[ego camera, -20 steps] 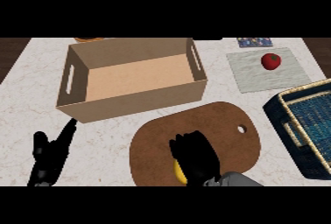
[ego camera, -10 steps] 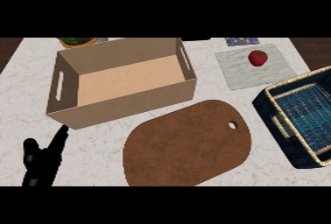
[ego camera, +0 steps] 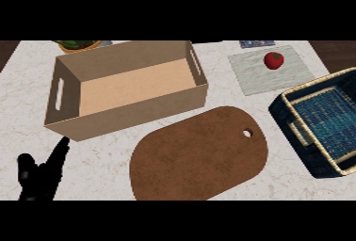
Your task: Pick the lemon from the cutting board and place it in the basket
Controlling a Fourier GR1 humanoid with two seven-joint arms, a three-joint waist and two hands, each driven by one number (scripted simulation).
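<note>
Right of my left hand, across a strip of bare counter, lies the board, and its brown top shows no lemon at all. I cannot see the lemon anywhere in this view, nor my right hand; whether that hand has the fruit I cannot tell from here, since both are out of sight, perhaps below the lower edge.

My left hand is open and holds nothing, fingers straight and pointing up toward the near corner of the box just beyond them. It rests at the lower left.

I judge a lemon to be light, fairly stiff, and rounded, with a waxy rind that may slip or roll. I would take it across its middle, thumb against fingers, not by the tapered ends.

Far right of my hand, past the board, sits the basket. Its right side is cut off by the edge, so I see only part of its rim and woven blue floor. Beyond it a small red fruit lies on a grey mat. Something green behind the box is cut off at the top, and I cannot name it.
</note>
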